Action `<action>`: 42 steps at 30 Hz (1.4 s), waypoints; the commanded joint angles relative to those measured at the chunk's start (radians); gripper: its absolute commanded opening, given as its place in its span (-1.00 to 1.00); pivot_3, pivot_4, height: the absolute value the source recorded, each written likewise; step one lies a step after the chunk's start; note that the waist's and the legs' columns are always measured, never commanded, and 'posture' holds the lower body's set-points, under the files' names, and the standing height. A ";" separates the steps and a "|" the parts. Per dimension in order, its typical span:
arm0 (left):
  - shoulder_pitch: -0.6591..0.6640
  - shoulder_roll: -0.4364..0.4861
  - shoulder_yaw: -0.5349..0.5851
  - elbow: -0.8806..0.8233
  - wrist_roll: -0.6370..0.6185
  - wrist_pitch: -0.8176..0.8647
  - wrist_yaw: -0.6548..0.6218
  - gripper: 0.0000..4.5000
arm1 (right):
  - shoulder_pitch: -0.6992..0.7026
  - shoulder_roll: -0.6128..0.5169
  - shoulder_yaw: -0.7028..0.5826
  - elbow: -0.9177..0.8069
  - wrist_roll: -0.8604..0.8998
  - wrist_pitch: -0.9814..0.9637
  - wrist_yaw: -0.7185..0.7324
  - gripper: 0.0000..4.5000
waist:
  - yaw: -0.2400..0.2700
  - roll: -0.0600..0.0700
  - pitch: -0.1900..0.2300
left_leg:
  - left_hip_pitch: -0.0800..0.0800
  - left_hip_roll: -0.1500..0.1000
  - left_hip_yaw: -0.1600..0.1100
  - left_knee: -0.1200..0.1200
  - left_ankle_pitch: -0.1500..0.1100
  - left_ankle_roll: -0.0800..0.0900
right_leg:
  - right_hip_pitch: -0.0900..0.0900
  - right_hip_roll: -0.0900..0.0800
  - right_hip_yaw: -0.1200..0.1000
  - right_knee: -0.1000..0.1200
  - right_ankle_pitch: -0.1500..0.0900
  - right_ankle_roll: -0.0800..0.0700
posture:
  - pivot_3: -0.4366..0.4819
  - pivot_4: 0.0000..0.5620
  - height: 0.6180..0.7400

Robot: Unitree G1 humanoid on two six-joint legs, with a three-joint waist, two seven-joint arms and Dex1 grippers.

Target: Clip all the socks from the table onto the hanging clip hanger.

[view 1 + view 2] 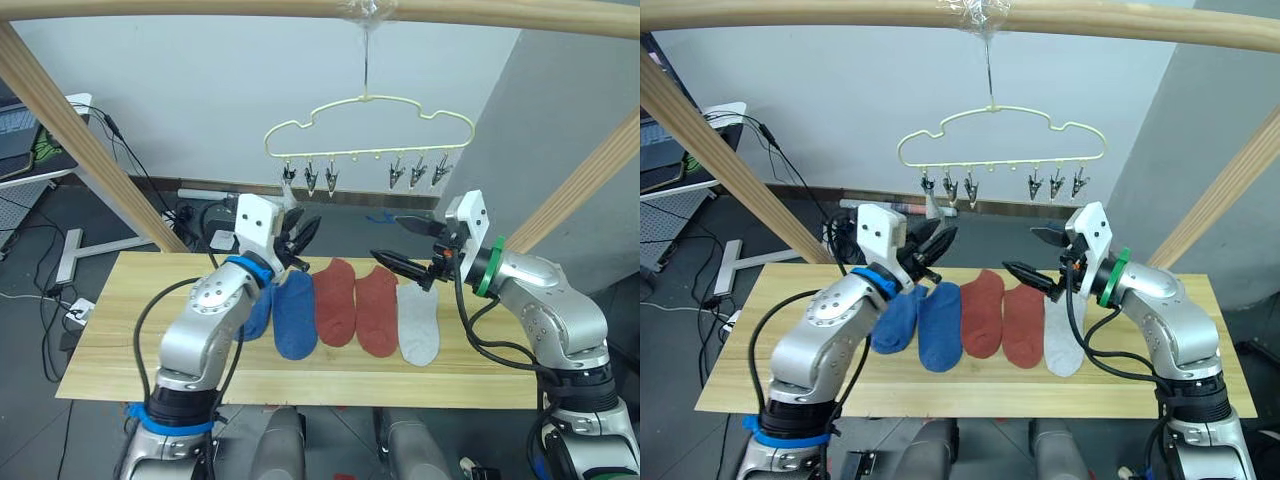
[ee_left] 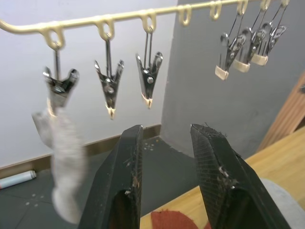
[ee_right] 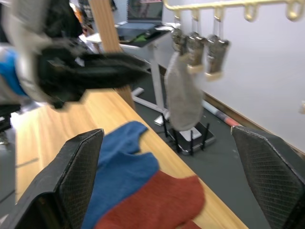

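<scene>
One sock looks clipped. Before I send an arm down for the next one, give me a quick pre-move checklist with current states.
1. Light grey sock hangs from the end metal clip of the pale yellow wire clip hanger: ok.
2. Left gripper fingers partly closed, holding nothing: ok.
3. Right gripper fingers open, holding nothing: ok.
4. Five socks lie side by side on the light wooden plank table: two blue socks, two red socks, one grey sock: ok.
5. Next metal clip free: ok.
6. First sock's clip bite firm: cannot tell.
</scene>
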 commanded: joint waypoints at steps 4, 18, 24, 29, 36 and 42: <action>-0.063 -0.073 -0.001 0.124 0.119 -0.165 0.069 -0.29 | -0.023 0.005 -0.015 -0.088 0.067 0.016 -0.026 1.00 | -0.006 0.000 0.000 | -0.001 0.000 0.000 0.002 0.000 0.000 | 0.001 0.000 0.000 0.000 0.001 0.001 | -0.02 -0.08 1.00; -0.158 -0.161 0.024 0.353 0.206 -0.352 0.118 0.20 | -0.059 -0.034 -0.032 -0.116 0.127 0.049 -0.054 1.00 | -0.020 0.000 0.000 | -0.001 0.000 -0.001 0.002 0.000 0.000 | 0.001 0.000 0.000 0.000 0.001 0.001 | -0.06 -0.07 1.00; -0.188 -0.180 0.050 0.392 0.214 -0.366 0.153 0.20 | -0.061 -0.044 -0.029 -0.113 0.133 0.045 -0.061 1.00 | -0.021 0.000 0.000 | -0.001 0.000 -0.001 0.002 0.000 0.000 | 0.001 0.000 0.000 0.000 0.001 0.001 | -0.06 -0.07 1.00; -0.199 -0.184 0.053 0.409 0.217 -0.376 0.147 0.20 | -0.069 -0.049 -0.028 -0.109 0.136 0.042 -0.065 1.00 | -0.021 0.000 0.000 | -0.001 0.000 -0.001 0.002 0.000 0.000 | 0.001 0.000 0.000 0.000 0.001 0.002 | -0.06 -0.07 1.00; -0.206 -0.195 0.049 0.414 0.220 -0.378 0.146 0.20 | -0.077 -0.046 -0.024 -0.108 0.140 0.043 -0.074 1.00 | -0.021 0.000 0.000 | -0.001 0.000 -0.001 0.002 0.000 0.000 | 0.001 0.000 0.000 0.000 0.001 0.001 | -0.10 -0.06 1.00; -0.225 -0.196 0.049 0.426 0.223 -0.378 0.147 0.20 | -0.085 -0.049 -0.024 -0.105 0.141 0.041 -0.080 1.00 | -0.022 0.000 0.000 | -0.001 0.000 -0.001 0.002 0.000 0.000 | 0.001 0.000 0.000 0.000 0.001 0.002 | -0.10 -0.06 1.00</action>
